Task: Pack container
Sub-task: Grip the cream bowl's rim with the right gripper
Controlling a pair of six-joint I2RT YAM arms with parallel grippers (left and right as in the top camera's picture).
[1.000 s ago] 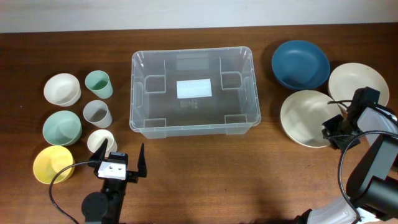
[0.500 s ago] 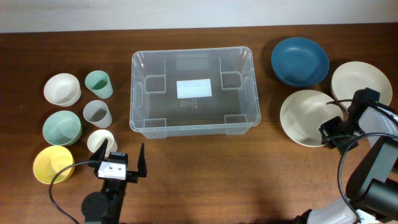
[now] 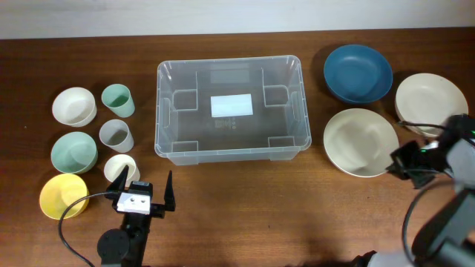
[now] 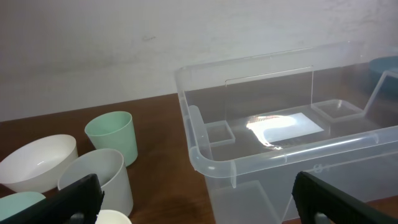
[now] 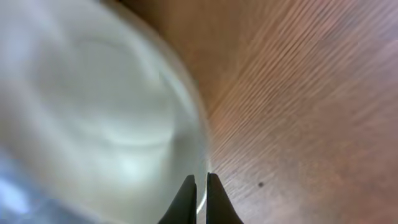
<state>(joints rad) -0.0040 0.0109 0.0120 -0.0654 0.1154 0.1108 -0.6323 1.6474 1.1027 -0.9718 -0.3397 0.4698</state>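
Note:
The container (image 3: 230, 107), a large clear plastic bin with a white label on its base, stands empty at the table's centre, and the left wrist view shows its near corner (image 4: 261, 155). My right gripper (image 3: 401, 159) is shut beside the right rim of a cream bowl (image 3: 360, 141). In the right wrist view its jaws (image 5: 200, 186) are shut beside that rim, with the blurred cream bowl (image 5: 93, 112) filling the left side. My left gripper (image 3: 146, 185) stands wide open near the front edge, holding nothing (image 4: 202, 205).
Left of the bin are a white bowl (image 3: 74, 106), a green bowl (image 3: 73, 152), a yellow bowl (image 3: 63, 196) and three cups (image 3: 117, 136). A blue bowl (image 3: 358, 74) and another cream bowl (image 3: 429, 100) lie at the right.
My right gripper has closed and the cream bowl has shifted a little to the left. The arm has swung right. The left arm has not moved.

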